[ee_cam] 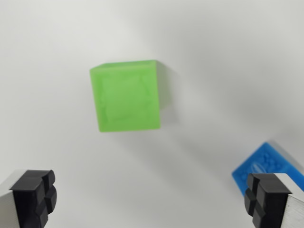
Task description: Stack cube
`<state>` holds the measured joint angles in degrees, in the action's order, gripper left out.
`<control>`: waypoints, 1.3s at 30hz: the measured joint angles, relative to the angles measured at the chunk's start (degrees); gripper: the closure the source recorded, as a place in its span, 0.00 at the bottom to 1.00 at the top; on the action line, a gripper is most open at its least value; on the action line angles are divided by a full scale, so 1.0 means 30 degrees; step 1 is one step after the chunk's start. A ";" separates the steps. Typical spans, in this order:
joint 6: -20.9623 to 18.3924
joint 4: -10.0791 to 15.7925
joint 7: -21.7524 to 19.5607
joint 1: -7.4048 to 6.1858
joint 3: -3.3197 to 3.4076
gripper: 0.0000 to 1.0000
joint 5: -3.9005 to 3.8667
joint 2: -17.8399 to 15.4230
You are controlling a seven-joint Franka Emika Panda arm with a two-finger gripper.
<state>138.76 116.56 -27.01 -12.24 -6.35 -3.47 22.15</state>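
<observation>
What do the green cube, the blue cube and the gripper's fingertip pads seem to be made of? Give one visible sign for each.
Green cube: probably slightly translucent plastic, matte, with a raised pattern on its face.
Blue cube: likely the same kind of plastic, with a textured top; only partly in view.
Fingertip pads: black, dull, grooved, seemingly rubber or plastic, mounted on pale metal-looking fingers.

I see a plain white table point(57, 42) with a green cube point(126, 96) and a blue cube point(266, 164) resting on it, well apart.
</observation>
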 joint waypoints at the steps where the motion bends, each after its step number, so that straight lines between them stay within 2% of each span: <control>1: 0.0060 -0.0080 0.0086 -0.0092 -0.0038 0.00 -0.0055 0.0172; 7: 0.0302 -0.0481 0.0475 -0.0525 -0.0219 0.00 -0.0280 0.0979; 10: 0.0664 -0.0536 0.0491 -0.0654 -0.0220 0.00 -0.0341 0.1376; 24: 0.2658 -0.0784 0.0419 -0.0810 0.0091 0.00 -0.0678 0.3665; 39: 0.3984 -0.1263 0.0388 -0.1144 0.0475 0.00 -0.0742 0.5440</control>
<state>150.71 112.77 -25.85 -15.68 -4.92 -5.70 38.47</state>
